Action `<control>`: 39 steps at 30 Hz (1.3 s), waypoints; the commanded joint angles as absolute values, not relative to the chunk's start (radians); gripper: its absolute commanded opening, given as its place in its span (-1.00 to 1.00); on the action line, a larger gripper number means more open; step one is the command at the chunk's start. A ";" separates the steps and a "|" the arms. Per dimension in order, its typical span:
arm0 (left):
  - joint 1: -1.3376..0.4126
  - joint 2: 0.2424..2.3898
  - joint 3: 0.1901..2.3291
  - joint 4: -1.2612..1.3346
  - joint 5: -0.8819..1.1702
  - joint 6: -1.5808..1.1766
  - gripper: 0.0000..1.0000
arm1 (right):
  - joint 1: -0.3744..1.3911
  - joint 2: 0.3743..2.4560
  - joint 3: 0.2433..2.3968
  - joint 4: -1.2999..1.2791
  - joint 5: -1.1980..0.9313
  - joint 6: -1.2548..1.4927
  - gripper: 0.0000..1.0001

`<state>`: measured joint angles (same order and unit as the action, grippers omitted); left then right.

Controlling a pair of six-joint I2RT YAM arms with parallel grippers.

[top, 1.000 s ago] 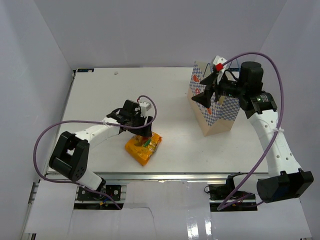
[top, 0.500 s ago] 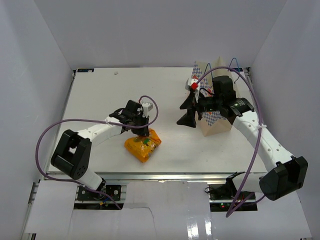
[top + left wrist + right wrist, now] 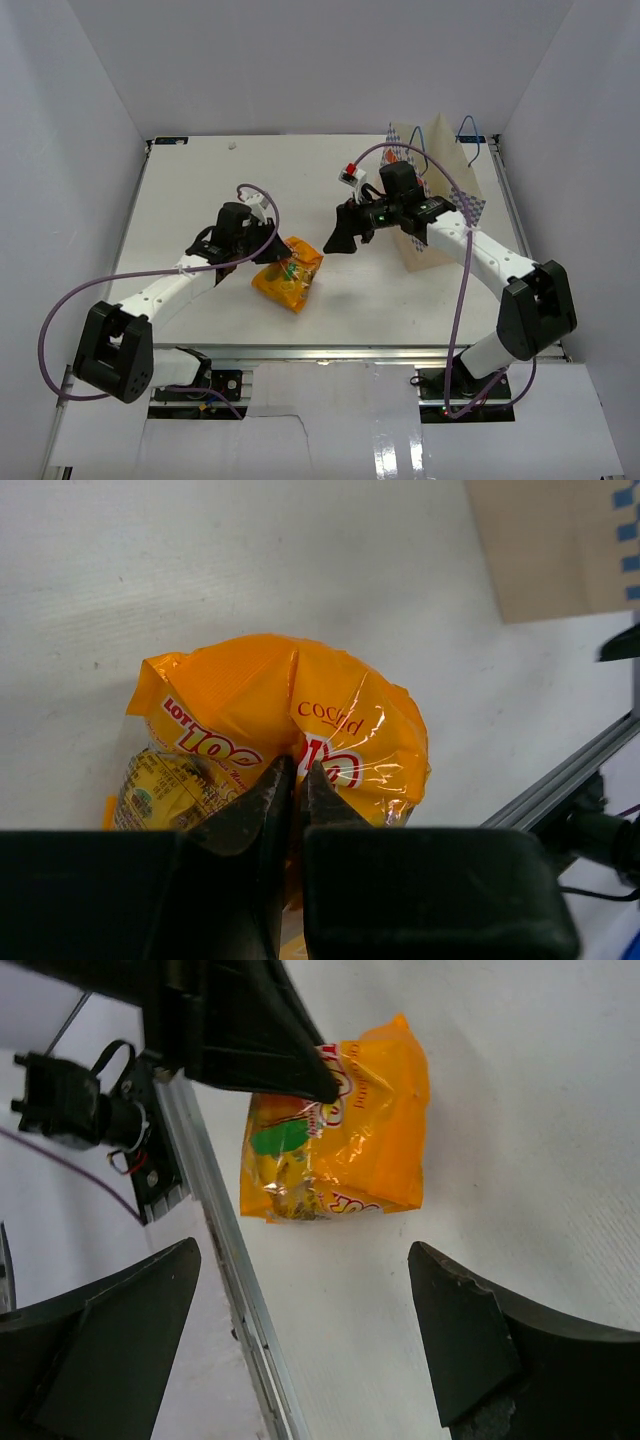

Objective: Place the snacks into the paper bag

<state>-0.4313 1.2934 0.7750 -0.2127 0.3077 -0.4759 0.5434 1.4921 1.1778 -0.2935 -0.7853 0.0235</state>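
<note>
1. Over the bench [image 3: 190, 180], top view: find orange pouch [image 3: 288, 282] near centre, pinched at one edge by left gripper [image 3: 270, 250]; paper bag [image 3: 432, 250] upright, well apart to the right; right gripper [image 3: 336, 236] spread wide, empty, between them.
2. Left wrist view: confirm left gripper [image 3: 297, 770] clamped on a thin film fold only. Expect slip-out during lift: slick wrapper, loose contents.
3. Right wrist view: avoid gripper-to-gripper contact near orange pouch [image 3: 340, 1130]; risk of knocking the paper bag over.

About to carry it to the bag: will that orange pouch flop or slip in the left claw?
Probably floppy: the orange pouch is crinkled film, pinched by the left claw at one fold, so it should sag. The glossy film may slip. It looks puffy, so it is likely light.
</note>
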 commanded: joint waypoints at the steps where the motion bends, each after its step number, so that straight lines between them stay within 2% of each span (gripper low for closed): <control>1: -0.399 1.229 0.755 -0.008 0.385 -0.643 -1.00 | 0.580 1.546 1.255 -0.199 -0.555 0.293 0.80; 4: -0.374 1.220 0.736 0.099 0.411 -0.713 -1.00 | 0.598 1.592 1.292 -0.198 -0.480 0.383 0.80; 9: -0.364 1.226 0.755 0.144 0.436 -0.758 -1.00 | 0.609 1.647 1.324 -0.156 -0.480 0.494 0.80; 15: -0.345 1.212 0.787 0.147 0.443 -0.770 -1.00 | 0.632 1.704 1.368 -0.193 -0.400 0.439 0.80; 25: -0.322 1.221 0.802 0.190 0.494 -0.788 -1.00 | 0.641 1.749 1.333 -0.155 -0.512 0.434 0.80; 29: -0.316 1.233 0.816 0.209 0.521 -0.792 -1.00 | 0.641 1.766 1.341 -0.114 -0.589 0.420 0.99; 30: -0.316 1.236 0.821 0.210 0.525 -0.795 -1.00 | 0.643 1.775 1.342 -0.103 -0.618 0.416 0.77; 32: -0.314 1.246 0.824 0.218 0.532 -0.799 -1.00 | 0.641 1.778 1.350 -0.081 -0.636 0.413 0.57; 33: -0.313 1.249 0.827 0.219 0.538 -0.799 -1.00 | 0.641 1.779 1.361 -0.078 -0.655 0.399 0.33; 35: -0.310 1.250 0.830 0.222 0.543 -0.802 -1.00 | 0.641 1.778 1.370 -0.074 -0.666 0.381 0.11; 36: -0.308 1.250 0.830 0.225 0.548 -0.802 -1.00 | 0.641 1.776 1.376 -0.074 -0.672 0.370 -0.12; 38: -0.301 1.247 0.833 0.229 0.552 -0.805 -1.00 | 0.641 1.773 1.387 -0.075 -0.675 0.344 -0.26; 39: -0.299 1.246 0.833 0.230 0.557 -0.807 -0.91 | 0.641 1.767 1.390 -0.074 -0.683 0.333 -0.38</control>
